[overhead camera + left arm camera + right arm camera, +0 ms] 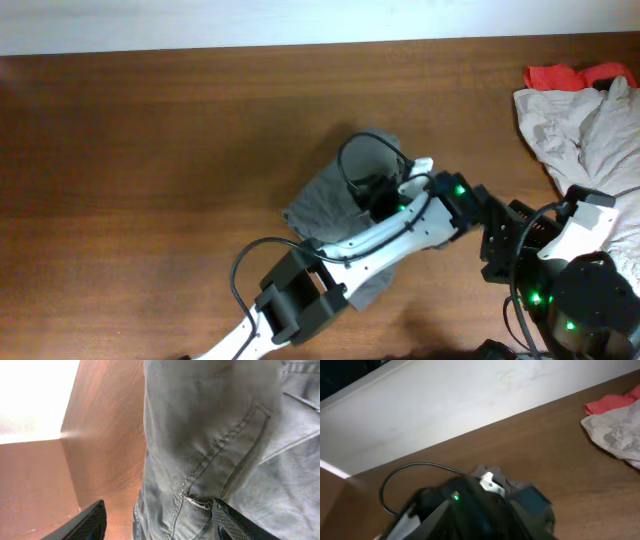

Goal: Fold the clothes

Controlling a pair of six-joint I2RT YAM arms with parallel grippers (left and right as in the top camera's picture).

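Grey-olive shorts (325, 205) lie bunched at the centre of the frame on a brown wooden table (140, 160), with the left robot arm crowding over them from the lower edge. The left gripper (159, 510) hangs with its jaws spread wide, a seamed pocket edge of the fabric lying loose between them. The right gripper (420, 172) is raised high, clear of the heap to its right; whether its jaws are open or closed cannot be told. A pale beige garment (585, 130) and a red cloth (560, 75) rest at upper right, touching each other.

Pale beige garment (580, 125) on wooden table (150, 180); red cloth (555, 75) touching it
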